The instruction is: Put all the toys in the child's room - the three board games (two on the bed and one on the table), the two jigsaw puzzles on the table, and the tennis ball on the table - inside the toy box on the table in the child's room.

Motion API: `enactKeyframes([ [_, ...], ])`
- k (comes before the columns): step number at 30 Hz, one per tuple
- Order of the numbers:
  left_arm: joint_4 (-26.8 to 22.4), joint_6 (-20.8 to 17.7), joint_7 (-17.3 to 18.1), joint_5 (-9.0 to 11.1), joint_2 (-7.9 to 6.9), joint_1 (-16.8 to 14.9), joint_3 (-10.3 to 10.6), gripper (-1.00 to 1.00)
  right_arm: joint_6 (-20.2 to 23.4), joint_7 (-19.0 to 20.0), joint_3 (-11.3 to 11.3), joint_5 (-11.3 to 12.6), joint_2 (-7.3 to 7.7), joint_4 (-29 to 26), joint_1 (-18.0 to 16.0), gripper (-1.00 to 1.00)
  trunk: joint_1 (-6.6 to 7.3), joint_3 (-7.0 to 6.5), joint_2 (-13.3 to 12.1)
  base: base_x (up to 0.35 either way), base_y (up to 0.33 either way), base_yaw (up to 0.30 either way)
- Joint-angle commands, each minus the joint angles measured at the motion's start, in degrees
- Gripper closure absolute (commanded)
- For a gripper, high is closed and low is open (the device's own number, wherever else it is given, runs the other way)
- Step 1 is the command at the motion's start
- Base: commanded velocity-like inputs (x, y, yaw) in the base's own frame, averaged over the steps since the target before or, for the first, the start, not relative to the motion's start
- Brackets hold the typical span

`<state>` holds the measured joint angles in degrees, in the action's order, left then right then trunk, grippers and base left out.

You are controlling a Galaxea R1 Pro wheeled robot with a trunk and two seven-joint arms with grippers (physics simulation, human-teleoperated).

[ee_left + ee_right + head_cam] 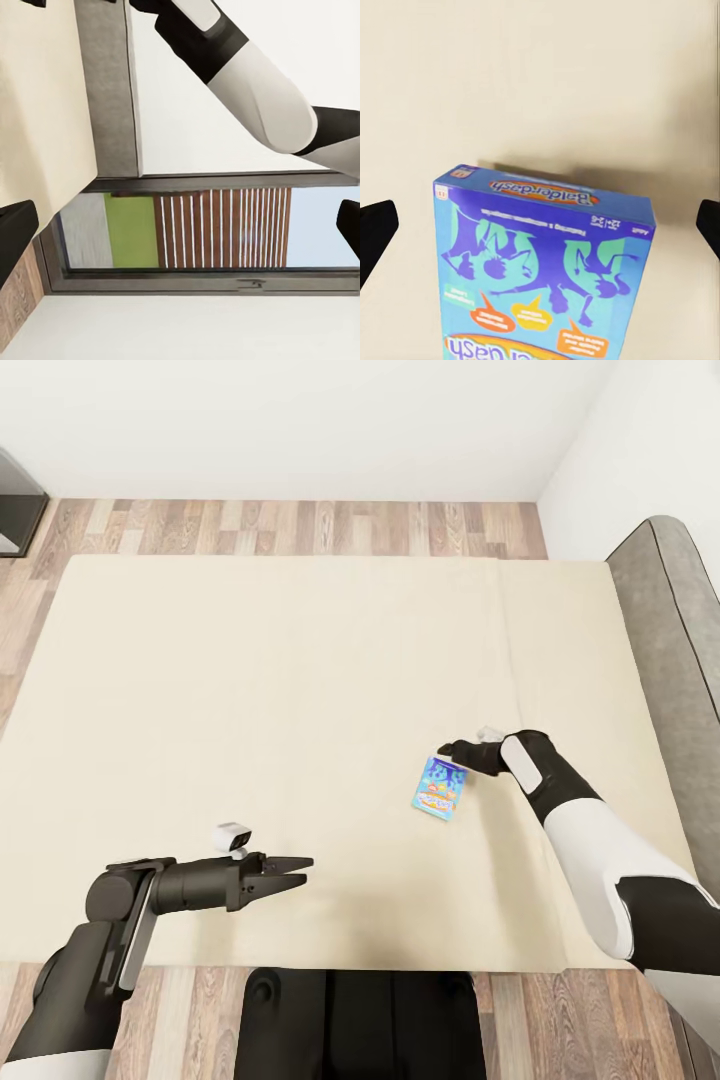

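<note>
A broad cream bed [280, 740] fills the middle of the room, two panels with a seam running across it toward the far wall, wood-plank floor around it and white walls beyond. A grey padded headboard [680, 620] edges the bed on the robot's right.

The small blue board game [440, 787] lies flat on the mattress, just to the left of the seam's line and toward the near edge. Its long axis runs roughly near-to-far, tilted slightly so the far end leans to the right. In the right wrist view the box [540, 270] sits squarely between the two dark fingertips at the picture's edges, printed face up.

The right gripper [462, 752] hovers at the box's far right corner, just beside or perhaps touching it; the head view is too small to settle which. Its fingers are spread wide, with nothing between them yet. The box lies toward the robot's left and slightly nearer from that hand.

The left gripper [290, 871] hangs well apart, over the mattress near the front edge, pointing right. Its fingers [15, 236] stand spread, empty.

The right arm is clearly nearer, so the pickup probably falls to it, closing across the box's short axis.
</note>
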<state>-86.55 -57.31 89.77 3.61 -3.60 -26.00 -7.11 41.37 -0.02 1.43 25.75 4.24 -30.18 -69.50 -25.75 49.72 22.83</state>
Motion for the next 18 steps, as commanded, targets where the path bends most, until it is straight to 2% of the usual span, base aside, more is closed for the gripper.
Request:
enactKeyframes([
  [1, 0.0, -0.6, 0.2, 0.0, -0.01, 0.0, 0.0, -1.0, 0.2, -0.1, 0.1, 0.1, 0.05, -0.1, 0.0, -1.0, -0.03, 0.06, 0.1, 0.0, 0.0, 0.0],
  [18, 0.0, -0.6, 0.2, 0.1, -0.08, 0.0, 0.0, -1.0, 0.1, -0.3, 0.1, 0.1, 0.0, -0.6, -0.1, -1.0, -0.03, 0.06, 0.1, 0.0, 0.0, 0.0],
])
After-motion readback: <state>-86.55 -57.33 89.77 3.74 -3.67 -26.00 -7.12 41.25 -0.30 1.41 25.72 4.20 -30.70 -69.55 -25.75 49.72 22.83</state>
